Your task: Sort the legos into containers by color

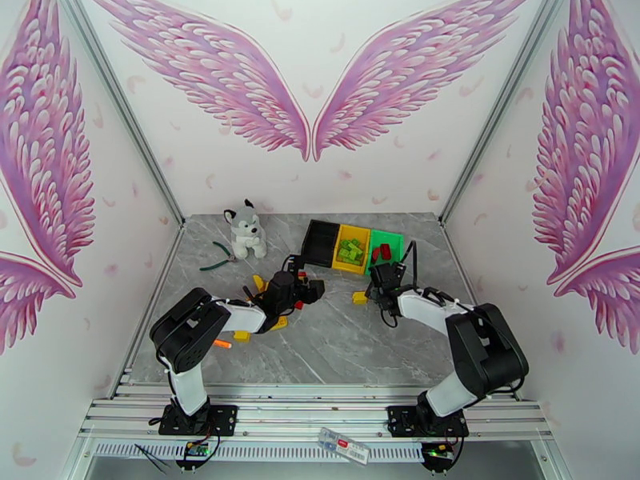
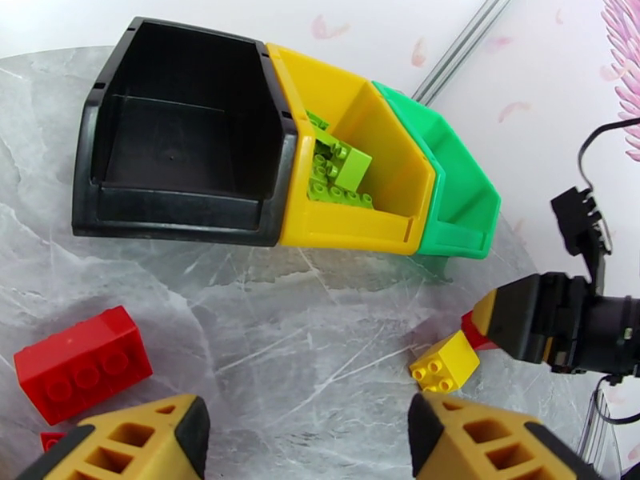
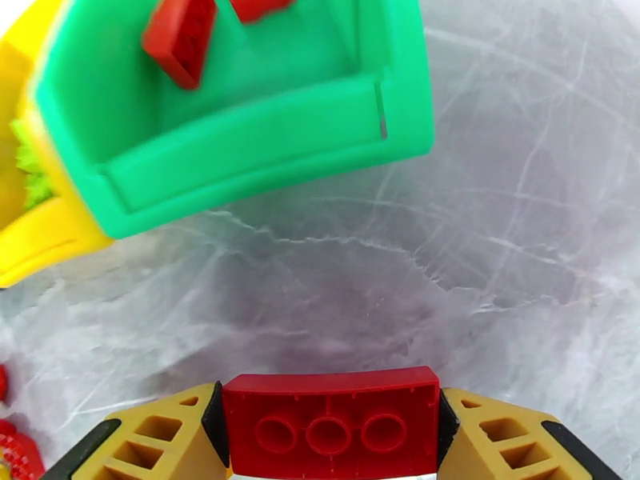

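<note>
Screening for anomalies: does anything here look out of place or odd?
Colours are mismatched: light green bricks lie in the yellow bin, red bricks in the green bin, and the black bin is empty. A plush husky and pliers sit far left on the table.

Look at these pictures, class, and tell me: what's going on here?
Two robot arms are sorting toy bricks into coloured bins. The right gripper grips a red brick just short of the green bin, which holds red pieces. The left gripper hangs open and empty above the table, with a loose red brick and a yellow brick nearby. Light green bricks lie in the yellow bin; the black bin looks empty.
</note>
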